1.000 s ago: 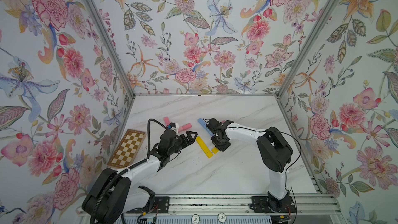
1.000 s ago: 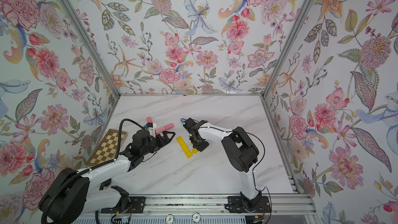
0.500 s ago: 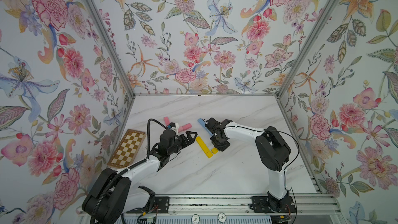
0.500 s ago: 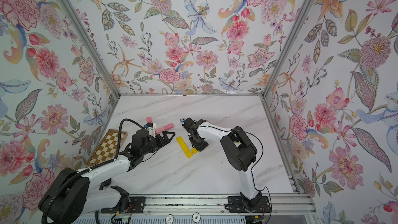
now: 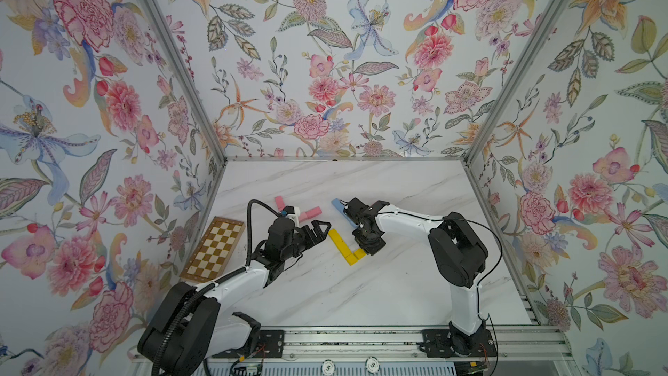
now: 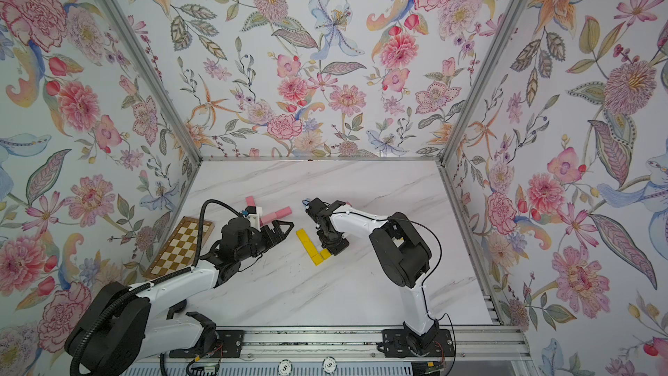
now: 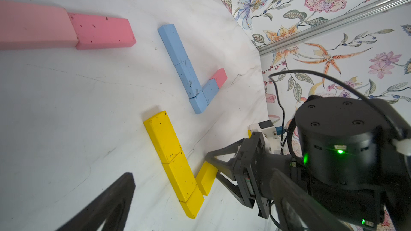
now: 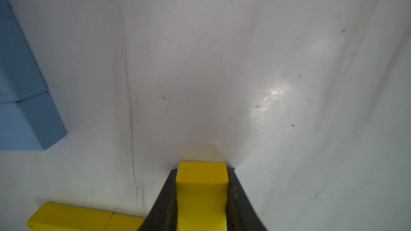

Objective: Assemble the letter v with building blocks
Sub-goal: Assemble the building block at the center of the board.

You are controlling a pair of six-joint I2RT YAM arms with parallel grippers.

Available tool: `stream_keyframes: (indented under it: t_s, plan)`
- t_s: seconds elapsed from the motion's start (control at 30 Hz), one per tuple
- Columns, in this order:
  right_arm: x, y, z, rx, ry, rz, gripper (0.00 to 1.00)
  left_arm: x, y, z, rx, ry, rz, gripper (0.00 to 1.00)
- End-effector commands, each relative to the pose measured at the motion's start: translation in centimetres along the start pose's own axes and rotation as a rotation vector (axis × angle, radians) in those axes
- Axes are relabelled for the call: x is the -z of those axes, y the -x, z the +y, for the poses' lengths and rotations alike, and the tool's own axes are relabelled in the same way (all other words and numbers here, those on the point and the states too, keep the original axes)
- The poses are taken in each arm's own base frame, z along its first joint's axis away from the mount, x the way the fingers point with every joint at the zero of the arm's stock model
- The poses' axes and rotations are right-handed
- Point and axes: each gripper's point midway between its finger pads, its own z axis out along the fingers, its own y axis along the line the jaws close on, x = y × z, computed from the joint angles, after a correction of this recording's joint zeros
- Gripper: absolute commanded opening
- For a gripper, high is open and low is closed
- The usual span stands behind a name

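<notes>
Near its wrist camera, unseen overhead, right tool (image 8: 202,170) pinches yellow block (image 8: 202,198).

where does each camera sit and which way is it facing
Both top views: high above the front rail, looking down at the table; both arms whole, left gripper open.
Left wrist: on the left arm, low, facing across the yellow blocks and blue blocks; both own fingers show, plus the right arm.
Right wrist: on the right arm, close over the table, along the right gripper shut on a small yellow block.
Shared: both wrist views show that block and the blue blocks.
</notes>
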Motion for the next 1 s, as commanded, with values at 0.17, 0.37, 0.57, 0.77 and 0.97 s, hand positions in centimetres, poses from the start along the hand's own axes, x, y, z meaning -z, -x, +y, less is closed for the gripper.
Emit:
stream_keyframes:
  t_s: [0.17, 0.37, 0.57, 0.77, 0.97]
  plan:
    - [-2.9, -1.5, -3.8, -0.017, -0.163, 0.053, 0.36, 0.5, -0.1, 0.2, -0.015, -0.005, 0.004, 0.99]
    - [-2.7, -1.3, -3.6, -0.024, -0.156, 0.052, 0.41, 0.5, -0.2, 0.3, -0.015, -0.004, 0.006, 0.99]
    - [-2.1, -1.2, -3.3, -0.032, -0.137, 0.05, 0.52, 0.6, -0.2, 0.2, -0.015, -0.006, 0.006, 0.99]
    - [-0.6, -0.2, -2.9, -0.039, -0.089, 0.029, 0.66, 0.5, -0.2, 0.1, -0.013, -0.006, 0.009, 0.99]
    - [1.4, 1.1, -2.0, -0.03, -0.014, 0.001, 0.78, 0.5, -0.2, 0.0, -0.013, -0.008, 0.011, 0.99]
